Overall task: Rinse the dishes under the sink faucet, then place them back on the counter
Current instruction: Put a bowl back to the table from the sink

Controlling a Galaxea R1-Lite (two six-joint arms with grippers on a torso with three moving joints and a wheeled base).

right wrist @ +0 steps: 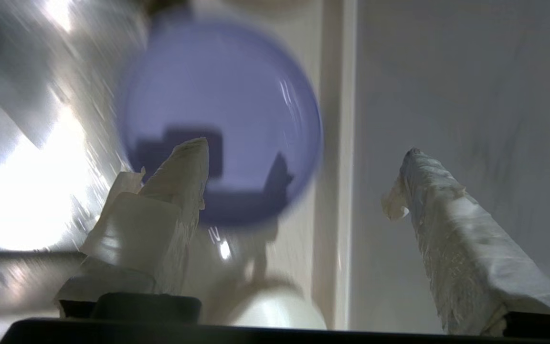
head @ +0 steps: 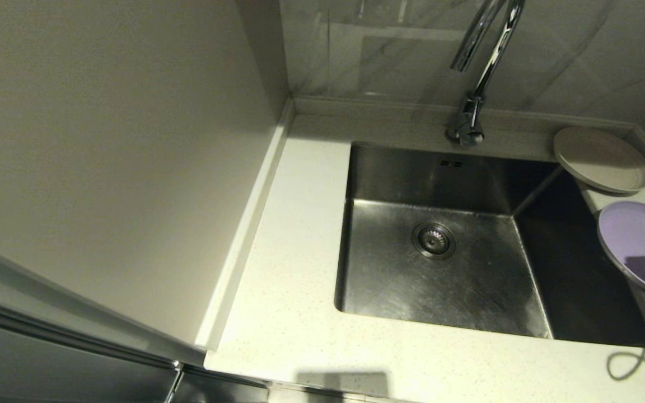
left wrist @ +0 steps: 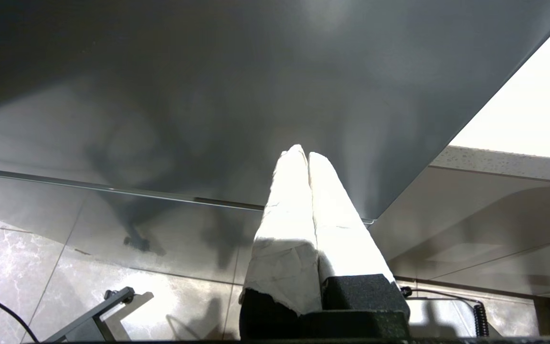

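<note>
The steel sink [head: 445, 168] lies empty under the chrome faucet [head: 482, 61]. On the counter [head: 294, 235] right of the basin rest the beige plate [head: 599, 158] at the back and the lavender plate [head: 641, 243] nearer me. In the right wrist view the lavender plate [right wrist: 217, 119] lies below my open right gripper [right wrist: 303, 148], and the white bowl [right wrist: 275, 310] shows blurred close under the wrist. The right gripper holds nothing. My left gripper [left wrist: 302, 153] is shut and empty, parked low beside a grey cabinet panel, away from the sink. Neither gripper shows in the head view.
A tall beige wall panel [head: 115, 151] borders the counter on the left. A marble-look backsplash [head: 389, 50] stands behind the faucet. A thin looped shadow [head: 625, 364] lies on the counter's front right corner. The raised edge [right wrist: 337, 143] runs right of the plates.
</note>
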